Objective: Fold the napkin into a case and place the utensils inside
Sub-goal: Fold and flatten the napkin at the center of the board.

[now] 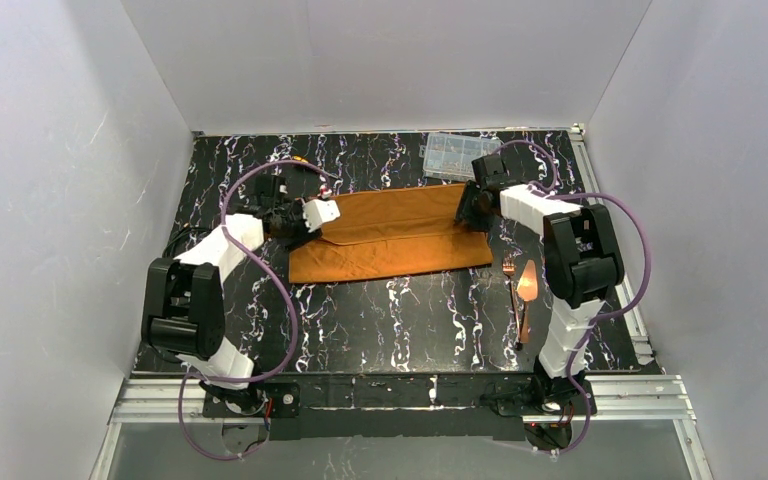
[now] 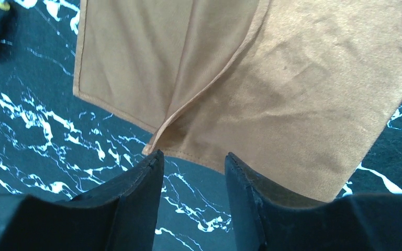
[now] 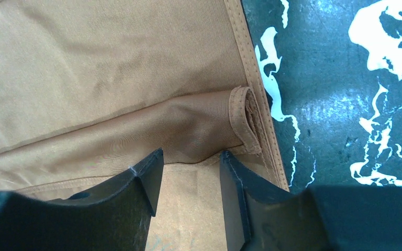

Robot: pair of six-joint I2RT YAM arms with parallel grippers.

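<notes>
Napkin (image 1: 390, 235): rust-orange, folded into a long band lying crosswise just past table centre, its upper layer overlapping the lower along a slanting hem. Left gripper (image 2: 193, 157): at the band's 9 o'clock end, fingers moderately apart with nothing between them, tips just short of the corner where the two layers meet. Right gripper (image 3: 188, 154): at the 3 o'clock end, fingers partly apart over a rolled fold of cloth, no clamp seen. Utensils (image 1: 518, 285): copper-coloured, a fork and a broader-bladed piece, side by side at 4 o'clock, apart from the napkin; the right arm leaves their near ends in view. Clear box (image 1: 447, 155): at 1 o'clock by the far edge, partly behind the right wrist. Yellow-tipped item (image 1: 303, 160): at 11 o'clock, too small to identify. Purple cables (image 1: 260, 260): looped along both arms. Table (image 1: 390, 320): black with white marbling. Walls (image 1: 380, 60): plain white on three sides.
</notes>
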